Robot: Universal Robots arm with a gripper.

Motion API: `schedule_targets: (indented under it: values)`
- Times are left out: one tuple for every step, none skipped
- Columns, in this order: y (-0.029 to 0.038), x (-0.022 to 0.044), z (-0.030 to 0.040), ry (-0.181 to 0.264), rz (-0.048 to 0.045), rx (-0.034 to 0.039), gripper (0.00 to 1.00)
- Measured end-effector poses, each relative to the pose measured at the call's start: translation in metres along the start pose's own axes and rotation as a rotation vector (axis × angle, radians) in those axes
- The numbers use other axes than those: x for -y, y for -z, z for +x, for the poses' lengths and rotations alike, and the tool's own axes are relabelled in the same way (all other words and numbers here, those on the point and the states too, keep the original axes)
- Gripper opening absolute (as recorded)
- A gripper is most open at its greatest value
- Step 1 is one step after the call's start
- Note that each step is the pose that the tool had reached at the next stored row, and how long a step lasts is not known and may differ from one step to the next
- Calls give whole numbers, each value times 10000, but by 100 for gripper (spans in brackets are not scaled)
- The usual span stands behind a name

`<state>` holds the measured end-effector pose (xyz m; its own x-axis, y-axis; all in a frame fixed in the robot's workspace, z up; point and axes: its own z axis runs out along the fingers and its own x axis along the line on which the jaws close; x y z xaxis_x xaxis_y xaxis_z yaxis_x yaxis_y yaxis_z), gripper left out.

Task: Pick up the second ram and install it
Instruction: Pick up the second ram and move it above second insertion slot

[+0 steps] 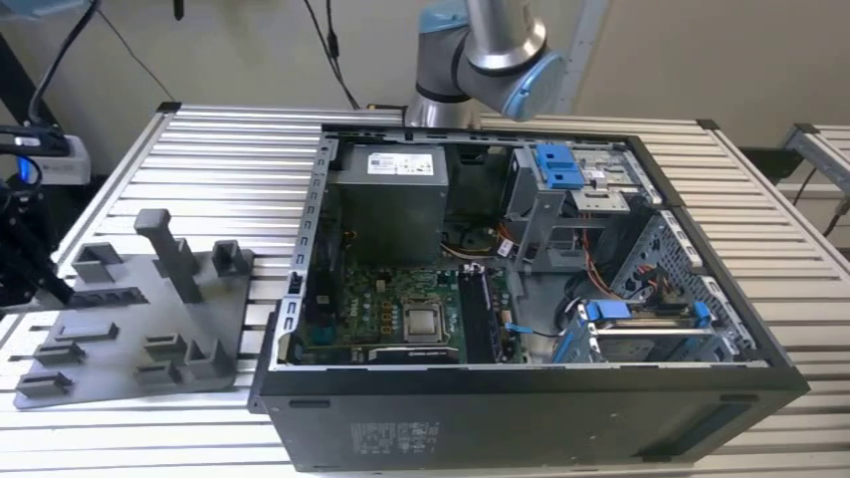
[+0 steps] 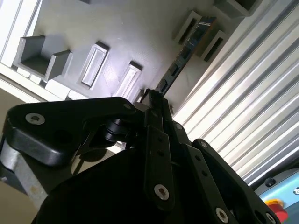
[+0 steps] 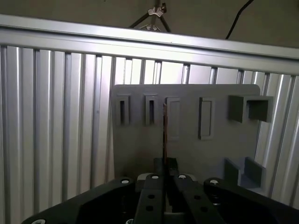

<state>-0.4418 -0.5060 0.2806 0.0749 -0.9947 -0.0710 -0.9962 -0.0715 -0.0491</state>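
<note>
Dark green-black and dotted with small black chips, stretching away from the gripper [image 2: 156,99] as the second ram [image 2: 184,55] in the second wrist view. Appearing edge-on, as a thin upright line, in the first wrist view. Being pinched at its near end by jaws pressed onto its two flat faces.

Hanging over the grey fixture plate [image 2: 126,32], with the far end reaching between two of the plate's narrow upright pockets; not possible to tell whether touching the plate there or just clear of it. Carrying more rectangular pockets and box-shaped posts across the rest of the plate. Resting on the ribbed aluminium table [image 2: 243,107].

Lying, in the exterior view, at nine o'clock from the open computer case [image 1: 531,428], plate just beside case. Showing inside the case a green motherboard [image 1: 385,309] with a square processor socket [image 1: 425,324], a grey power supply [image 1: 388,204] at twelve o'clock from the motherboard, and blue-tabbed drive bays [image 1: 558,167] toward two o'clock. Rising at twelve o'clock from the case, the arm's base joint [image 1: 479,45], grey metal with a light blue cap. Hanging against the wall behind, thin black cables [image 1: 325,50].
</note>
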Motion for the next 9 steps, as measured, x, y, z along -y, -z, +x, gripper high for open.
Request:
schedule_targets:
  values:
    - [20, 1, -1, 0, -1, 0, 14]
    - [36, 2, -3, 0, 0, 0, 14]
    - [47, 3, -3, -3, -1, 0, 14]
    - [57, 3, -4, -15, -4, -1, 14]
    - [68, 4, -5, -31, -11, 0, 14]
    - [78, 4, -6, -46, -18, -1, 14]
    - [87, 4, -6, -62, -23, -1, 14]
    - [96, 5, -7, -79, -26, -1, 14]
    - [104, 5, -7, -99, -27, -2, 14]
